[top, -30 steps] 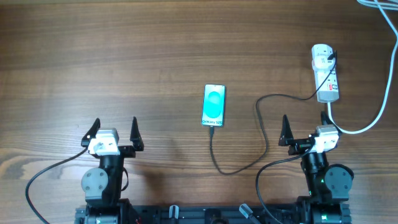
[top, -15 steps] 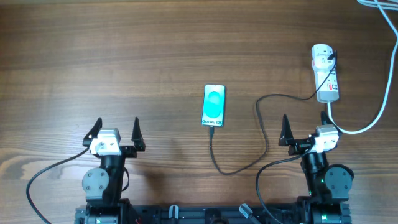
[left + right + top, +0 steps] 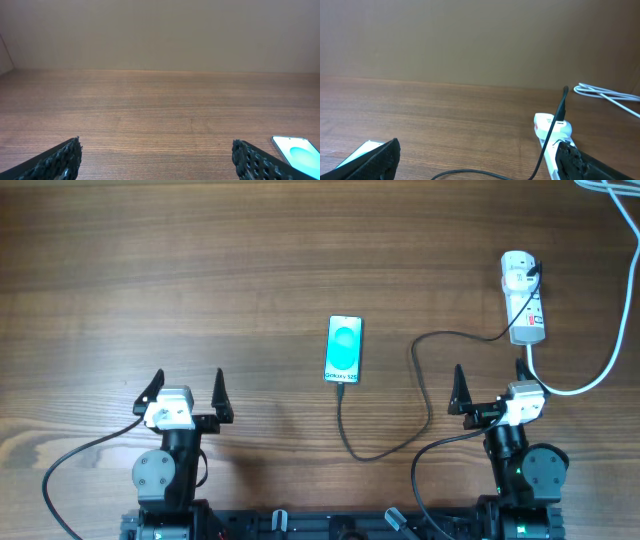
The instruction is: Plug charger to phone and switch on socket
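Charger (image 3: 340,410) tip looks seated in phone (image 3: 344,348), centre of surface (image 3: 250,270). Socket (image 3: 522,298) at far right edge: I can't confirm switch on. Left pincer (image 3: 186,385), right pincer (image 3: 490,383): both spread, empty.

Matt wood-grain table (image 3: 200,280), glossy phone (image 3: 343,349)

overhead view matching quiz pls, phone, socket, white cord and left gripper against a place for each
1 phone
2 socket
3 white cord
4 left gripper

A upper right of the table
B lower left, jaws apart
C centre of the table
D looping by the right edge

Pairs: 1-C, 2-A, 3-D, 4-B
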